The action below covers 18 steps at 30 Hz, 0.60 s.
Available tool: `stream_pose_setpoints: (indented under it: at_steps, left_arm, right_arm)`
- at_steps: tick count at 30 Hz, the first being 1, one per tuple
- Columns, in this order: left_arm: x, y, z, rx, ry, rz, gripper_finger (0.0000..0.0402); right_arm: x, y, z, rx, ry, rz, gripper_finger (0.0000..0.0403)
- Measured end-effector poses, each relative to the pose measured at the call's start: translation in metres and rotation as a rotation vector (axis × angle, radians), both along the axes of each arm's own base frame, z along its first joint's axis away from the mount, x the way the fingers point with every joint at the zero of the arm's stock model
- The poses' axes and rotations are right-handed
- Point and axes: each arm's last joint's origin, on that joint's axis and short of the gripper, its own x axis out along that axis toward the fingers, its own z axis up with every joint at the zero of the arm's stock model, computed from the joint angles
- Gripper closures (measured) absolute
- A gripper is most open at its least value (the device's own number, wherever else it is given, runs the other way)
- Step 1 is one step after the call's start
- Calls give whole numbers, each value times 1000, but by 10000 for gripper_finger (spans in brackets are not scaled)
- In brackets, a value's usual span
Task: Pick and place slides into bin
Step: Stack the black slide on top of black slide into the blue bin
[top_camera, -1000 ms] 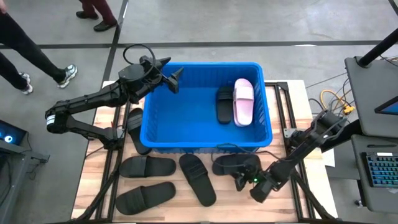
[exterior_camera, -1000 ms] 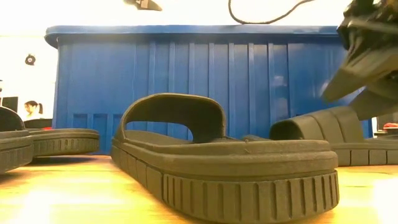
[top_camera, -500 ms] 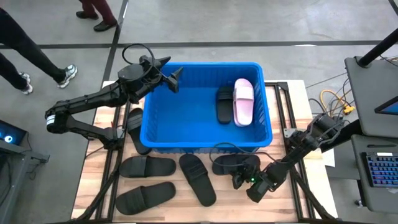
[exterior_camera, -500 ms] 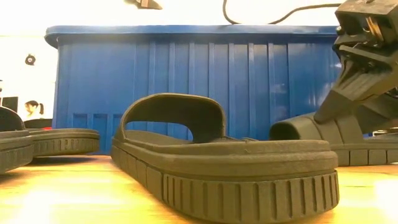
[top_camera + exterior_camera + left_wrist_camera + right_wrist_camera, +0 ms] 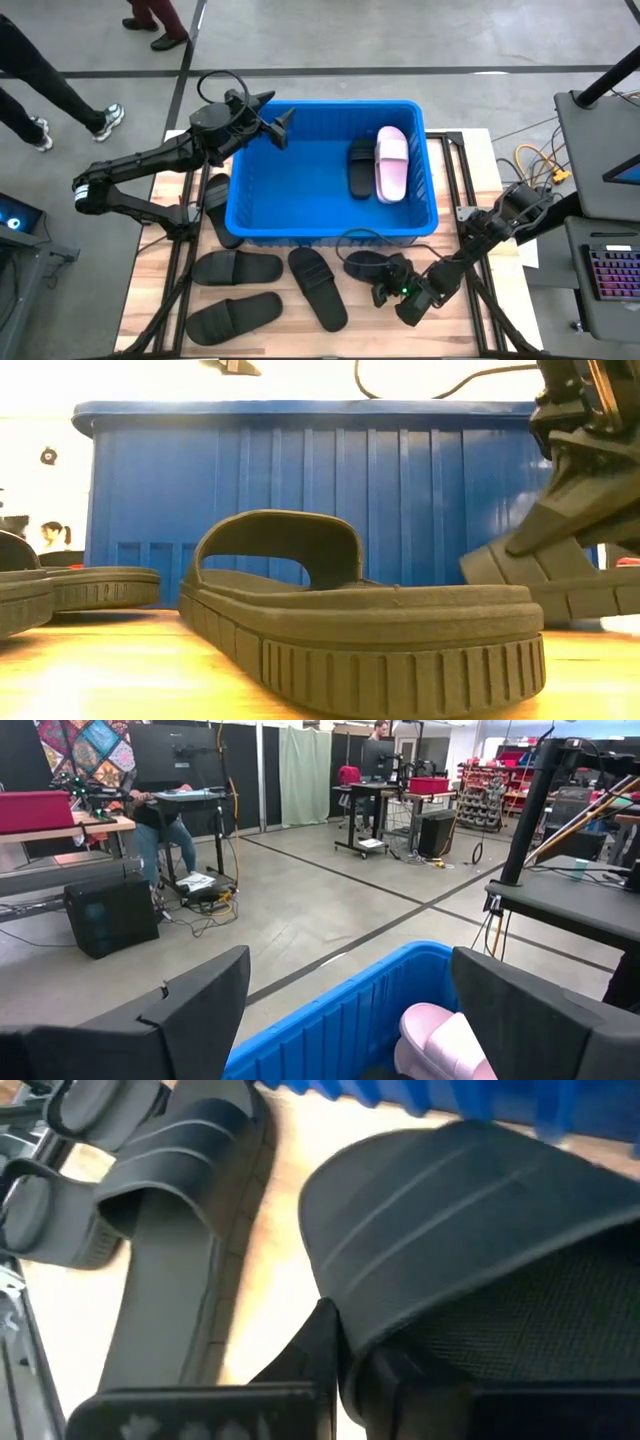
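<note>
— Closing down just now, is it, the right gripper [image 5: 385, 290]?
— Yes. A second ago its fingers were standing apart beside the black slide [image 5: 368, 266] at the near right of the table; now they are pinched tight on that slide's strap (the right wrist view shows the strap's edge running right into the fingers [image 5: 325, 1345]).
— And the slide itself, is it moving?
— It is tipping. In the low view its end is lifting off the wood where half a second ago it was lying flat, so the grip looks to be holding.
— What is sitting around it?
— Three more black slides are lying on the table to its left: one [image 5: 317, 287] just beside it, two [image 5: 237, 267] [image 5: 234, 314] farther left, all in front of the blue bin's near wall [image 5: 330, 225]. A fifth dark one [image 5: 218, 207] is lying along the bin's left side.
— Inside the bin?
— A black slide [image 5: 361, 168] and a pink one [image 5: 391, 163] are already resting side by side toward the far right.
— The left gripper [image 5: 268, 118]?
— It is waiting, fingers wide, holding nothing, over the bin's far left corner.
— So what follows?
— I judge a lift over the near wall and a release inside.
</note>
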Motion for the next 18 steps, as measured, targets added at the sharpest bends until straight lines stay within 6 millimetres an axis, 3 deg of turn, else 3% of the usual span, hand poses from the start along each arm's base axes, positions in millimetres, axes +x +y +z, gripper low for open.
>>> stream_pose_setpoints:
  at_steps: [11, 18]
  left_arm:
    - [0, 0, 0, -1, 3, -1, 72]
    - [0, 0, 0, -1, 4, -1, 72]
  right_arm:
    - [21, 19, 53, -58, -101, 137, 394]
    - [20, 15, 72, -204, 68, 154, 394]
